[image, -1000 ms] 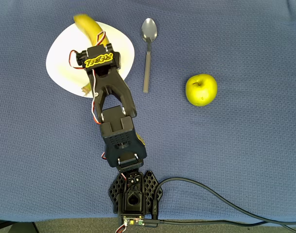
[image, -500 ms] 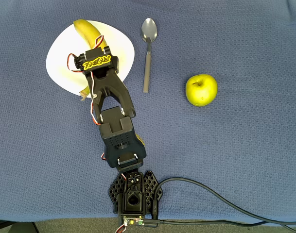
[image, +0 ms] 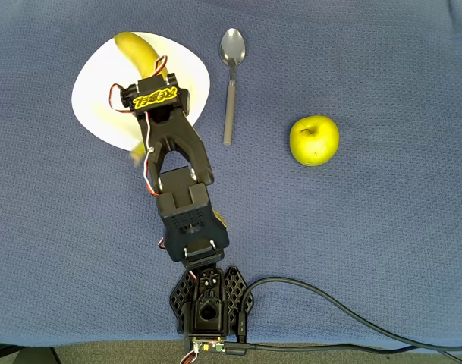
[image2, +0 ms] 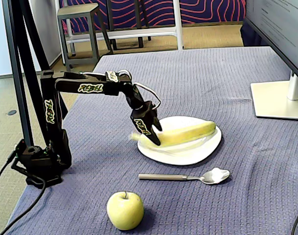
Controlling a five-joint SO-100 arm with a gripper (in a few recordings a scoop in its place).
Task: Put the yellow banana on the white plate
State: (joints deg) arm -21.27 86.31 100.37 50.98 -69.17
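The yellow banana [image: 136, 47] [image2: 188, 133] lies across the white plate [image: 90, 98] [image2: 188, 155], its far end resting on the plate. Its stem end is blurred and sticks out over the plate's rim toward the arm. My gripper [image2: 149, 133] points down at that stem end, with its fingers partly open at the banana. In the overhead view the black wrist [image: 153, 97] covers the fingers and the banana's middle.
A metal spoon [image: 229, 83] [image2: 188, 176] lies beside the plate. A yellow-green apple [image: 314, 140] [image2: 125, 210] sits further off on the blue cloth. A monitor stand [image2: 278, 100] is at the table's far side. The arm's cable [image: 329, 303] trails from its base.
The banana has slid a little toward the arm's base, so its stem end now pokes further past the plate's rim. The wrist shifted slightly with it.
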